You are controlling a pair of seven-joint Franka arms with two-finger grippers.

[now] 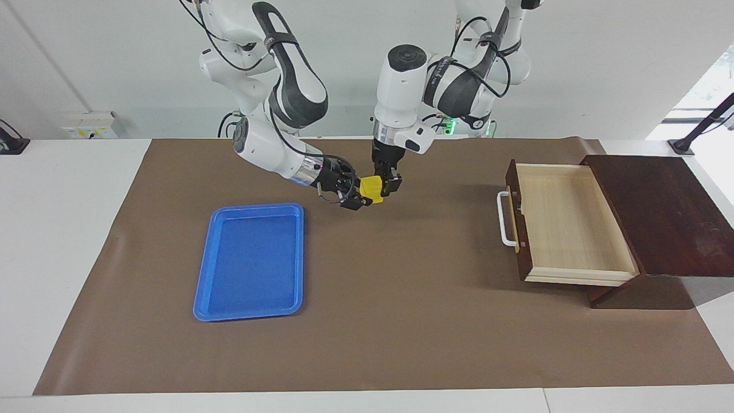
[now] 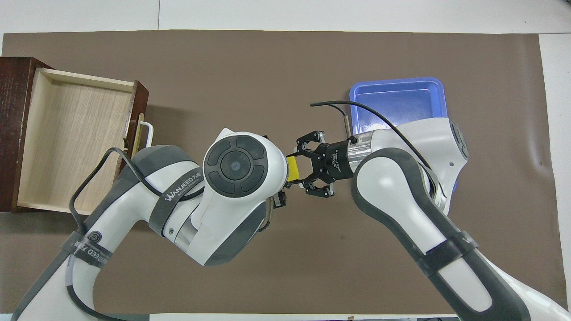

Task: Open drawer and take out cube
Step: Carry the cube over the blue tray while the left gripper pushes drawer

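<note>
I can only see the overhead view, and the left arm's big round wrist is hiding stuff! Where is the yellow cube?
Observer: The facing view shows the whole cube. It is up in the air over the brown mat, not lying on it.
Operator: Who's holding it up?
Observer: Under that wrist, the left tool points straight down and is shut on the cube from above.
Operator: Is the right tool level with it?
Observer: No. The right tool slants down to the cube from the blue tray's side and is shut on it too, so both tools grip the cube at once.
</note>
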